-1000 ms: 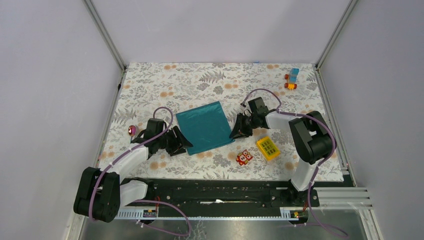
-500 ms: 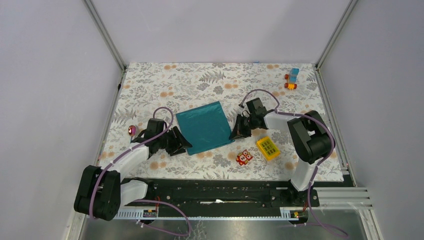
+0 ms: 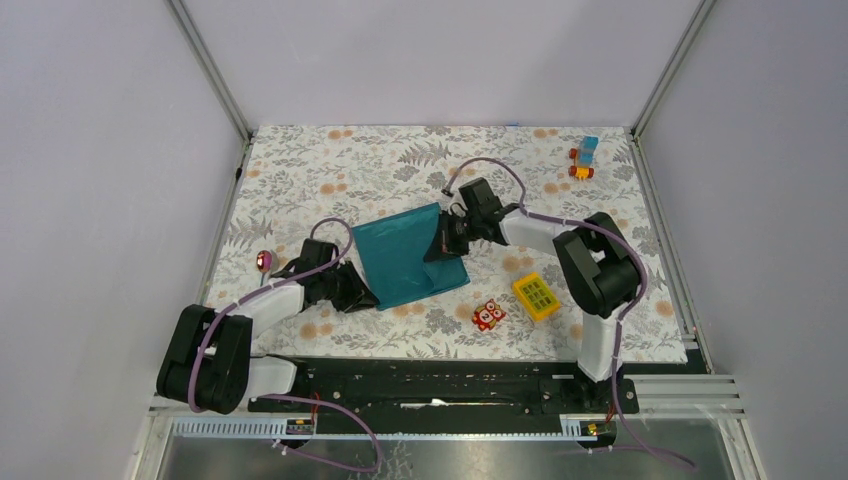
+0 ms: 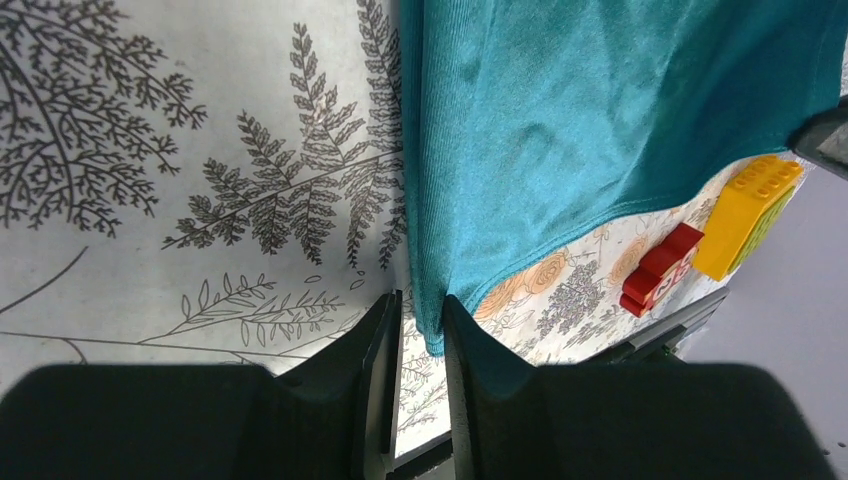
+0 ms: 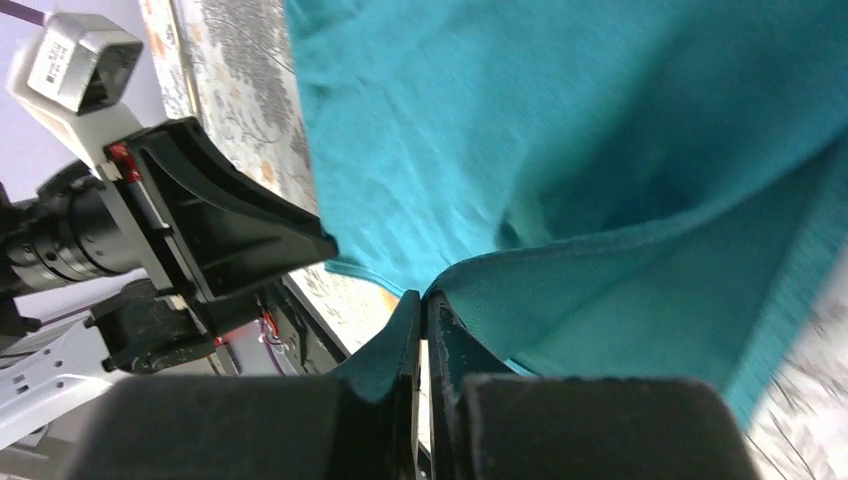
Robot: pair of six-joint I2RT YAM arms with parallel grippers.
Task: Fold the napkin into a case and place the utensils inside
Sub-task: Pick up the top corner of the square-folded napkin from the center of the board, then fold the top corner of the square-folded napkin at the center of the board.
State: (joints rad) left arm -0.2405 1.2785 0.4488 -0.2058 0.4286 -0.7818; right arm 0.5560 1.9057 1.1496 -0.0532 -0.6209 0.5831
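Teal cloth fills the middle of the leaf-print mat (image 3: 330, 170): the napkin (image 3: 405, 262) lies as a broad, roughly square sheet, its corners turned a little off the table's edges.

The right gripper (image 3: 441, 245) sits over the napkin's right side. In the right wrist view its fingers are pressed together on a fold of the cloth's edge, and that fold stands up off the layer beneath, while the near-right corner rests flat on the mat.

The left gripper (image 3: 368, 293) is low at the napkin's near-left corner. In the left wrist view its jaws stand a little apart with the corner's edge between them. The cloth lies against one finger and a sliver of mat shows beside the other, so the corner is straddled, not squeezed.

The spoon (image 3: 264, 260) lies on the mat to the left of the left arm, well apart from the napkin. Only its pink bowl is clear.

A red owl (image 3: 487, 315) and a yellow block (image 3: 536, 296) sit side by side near the napkin's near-right corner, touching neither it nor each other. A blue and orange toy (image 3: 584, 158) stands at the far right corner of the mat.
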